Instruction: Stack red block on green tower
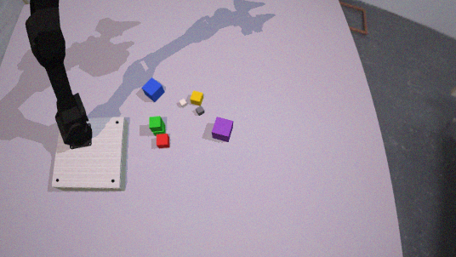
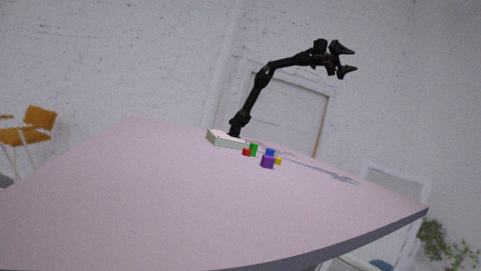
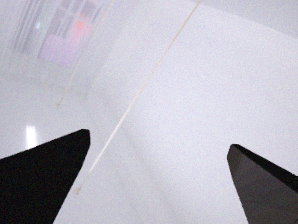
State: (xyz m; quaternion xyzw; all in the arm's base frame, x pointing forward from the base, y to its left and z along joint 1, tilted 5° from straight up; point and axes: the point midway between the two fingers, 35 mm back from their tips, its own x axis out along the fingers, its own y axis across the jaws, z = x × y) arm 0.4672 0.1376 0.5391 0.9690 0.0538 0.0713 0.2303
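The red block [image 1: 162,140] [image 2: 246,152] lies on the table, touching the near side of the green tower [image 1: 156,124] [image 2: 254,149], which is two green blocks stacked upright. My gripper [image 2: 349,60] [image 3: 160,144] is open and empty, held high in the air far above the table and the blocks, pointing outward. In the wrist view only the two dark fingertips and a pale wall show; no blocks are in it. In the top view the fingers are out of view; only the arm shows above its base.
A blue block [image 1: 153,89] [image 2: 269,152], a yellow block [image 1: 196,97] [image 2: 278,161], a purple block [image 1: 222,128] [image 2: 267,161], a small white cube [image 1: 183,102] and a small grey cube [image 1: 199,111] lie behind and right of the tower. The arm's white base plate [image 1: 91,163] [image 2: 224,140] is left.
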